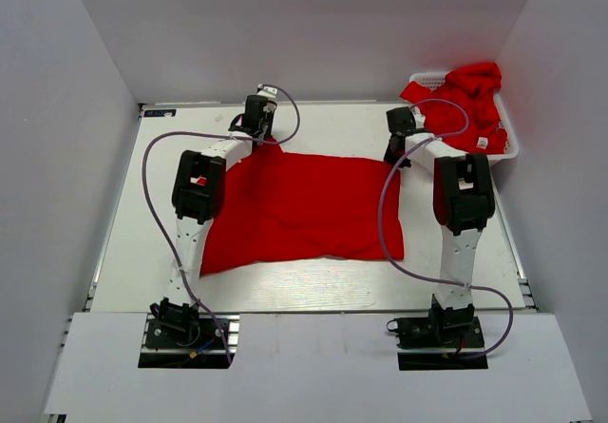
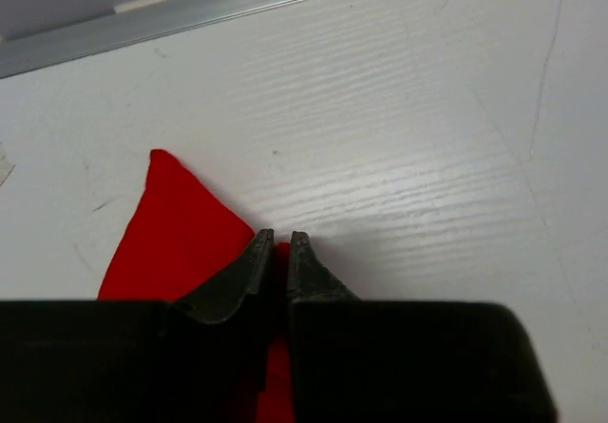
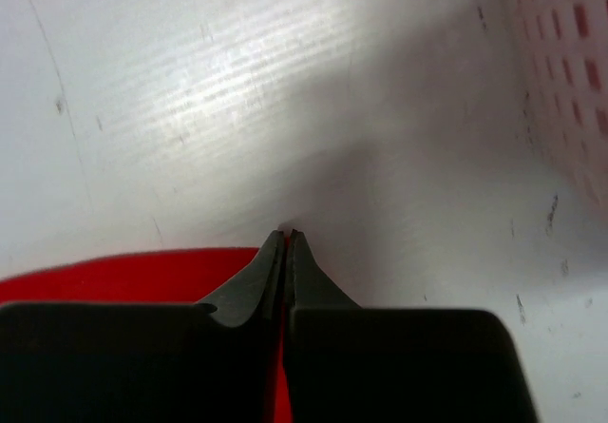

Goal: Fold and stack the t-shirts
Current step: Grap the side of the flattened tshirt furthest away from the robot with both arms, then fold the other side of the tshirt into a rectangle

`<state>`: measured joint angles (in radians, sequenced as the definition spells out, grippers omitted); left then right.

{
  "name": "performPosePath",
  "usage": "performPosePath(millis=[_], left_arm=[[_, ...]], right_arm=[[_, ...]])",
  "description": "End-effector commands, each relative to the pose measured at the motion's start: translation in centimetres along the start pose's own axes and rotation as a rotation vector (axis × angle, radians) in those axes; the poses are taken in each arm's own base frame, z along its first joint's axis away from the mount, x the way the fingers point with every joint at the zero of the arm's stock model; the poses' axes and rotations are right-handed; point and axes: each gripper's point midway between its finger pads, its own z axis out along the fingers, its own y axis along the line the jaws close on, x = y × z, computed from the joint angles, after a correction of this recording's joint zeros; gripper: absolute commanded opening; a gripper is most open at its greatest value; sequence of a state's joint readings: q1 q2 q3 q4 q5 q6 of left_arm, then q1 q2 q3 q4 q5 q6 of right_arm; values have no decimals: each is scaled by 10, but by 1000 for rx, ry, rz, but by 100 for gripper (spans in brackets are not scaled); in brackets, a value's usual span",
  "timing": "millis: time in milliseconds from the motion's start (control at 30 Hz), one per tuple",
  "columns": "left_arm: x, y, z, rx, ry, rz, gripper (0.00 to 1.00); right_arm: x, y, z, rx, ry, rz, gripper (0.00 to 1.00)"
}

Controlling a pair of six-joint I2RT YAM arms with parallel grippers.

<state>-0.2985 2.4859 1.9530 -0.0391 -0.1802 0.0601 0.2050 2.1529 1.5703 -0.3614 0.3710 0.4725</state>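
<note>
White table (image 1: 323,285), both arms reaching out over it. One spread t-shirt (image 1: 304,209), bright red, lies flat between the two grippers. It runs back from their fingertips toward the arm bases.

White lattice basket (image 1: 429,79) sits just right of the right gripper (image 1: 394,152) and a bit beyond it. In the right wrist view its wall (image 3: 560,52) is up at the right of the fingers. Heap of red t-shirts (image 1: 470,95) is crumpled in the basket, hanging over the rim. A small white tag (image 1: 483,143) shows on the side of the heap nearest the right arm.

Left gripper (image 1: 261,133) is at the shirt's far left corner. In the left wrist view the gripper (image 2: 281,240) has its jaws nearly together with red cloth pinched between them. The shirt corner (image 2: 171,223) pokes out in a point left of the fingers, flat on the table.

Right gripper (image 3: 285,235) is at the far right corner, jaws squeezed together, a thin line of red between them and a speck at the tips. The shirt edge (image 3: 114,273) runs off to the left of the fingers. Bare table lies ahead of both sets of fingertips.
</note>
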Motion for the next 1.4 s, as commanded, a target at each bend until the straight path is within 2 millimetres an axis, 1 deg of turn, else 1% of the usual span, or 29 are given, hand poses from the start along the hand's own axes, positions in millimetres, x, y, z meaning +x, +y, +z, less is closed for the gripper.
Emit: performPosePath(millis=[0,33,67,133,167,200,233,300,333,367,400,433,467,500,567,600,667,700,733,833,900,967,1000,1133,1167,1200,1267,1300,1367], left_arm=[[-56,11,-38,-27,-112,-18,0],[-64,13,-46,-28,-125,-21,0],[-56,15,-49,-38,-107,-18,0],[-55,13,-56,-44,-103,-25,0],[-51,17,-63,-65,-91,-23,0],[-47,19,-67,-73,-78,-39,0],[-35,22,-71,-90,-53,-45,0],[-37,25,-86,-98,-51,-76,0],[-22,30,-91,-125,-22,-80,0],[-21,32,-97,-134,-21,-92,0],[-25,35,-110,-143,-17,-125,0],[-13,38,-116,-162,12,-140,0],[-9,38,-123,-162,20,-159,0],[-5,38,-134,-164,29,-195,0],[3,38,-145,-166,50,-225,0],[17,39,-150,-179,82,-252,0],[15,36,-162,-172,77,-271,0],[24,40,-167,-201,99,-272,0],[21,38,-172,-206,97,-283,0],[31,42,-187,-243,135,-271,0],[43,39,-193,-254,171,-263,0],[45,40,-205,-269,186,-258,0],[54,42,-208,-286,211,-257,0],[60,47,-230,-330,240,-240,0],[66,48,-237,-348,262,-218,0],[63,51,-243,-357,256,-218,0],[66,53,-252,-373,271,-198,0],[69,53,-253,-374,282,-192,0],[63,52,-261,-374,271,-187,0]], right_arm=[[-11,2,-28,-48,-51,-42,0],[-12,3,-31,-54,-59,-47,0],[-16,4,-33,-63,-79,-45,0],[-13,2,-43,-72,-88,-61,0],[-15,2,-46,-82,-100,-67,0],[-8,-2,-48,-78,-93,-72,0],[-11,-1,-53,-86,-106,-77,0],[-3,-2,-57,-94,-101,-86,0],[-5,-2,-62,-96,-110,-98,0],[-3,-5,-63,-95,-110,-100,0],[-2,-5,-65,-94,-109,-108,0],[-6,-4,-70,-101,-124,-109,0],[-1,-6,-70,-94,-113,-117,0],[-3,-6,-72,-96,-119,-124,0],[-2,-8,-76,-93,-121,-121,0],[-2,-9,-78,-91,-123,-125,0],[-2,-9,-82,-100,-124,-125,0],[0,-9,-84,-103,-121,-132,0],[3,-9,-85,-103,-112,-136,0],[7,-10,-91,-107,-103,-142,0],[8,-12,-95,-104,-105,-141,0],[9,-16,-98,-94,-106,-141,0],[8,-16,-101,-96,-112,-140,0],[14,-20,-105,-93,-97,-145,0],[16,-21,-105,-92,-92,-150,0],[16,-22,-108,-95,-95,-147,0],[20,-22,-109,-95,-88,-152,0],[17,-24,-112,-94,-97,-147,0],[17,-25,-113,-93,-98,-148,0]])
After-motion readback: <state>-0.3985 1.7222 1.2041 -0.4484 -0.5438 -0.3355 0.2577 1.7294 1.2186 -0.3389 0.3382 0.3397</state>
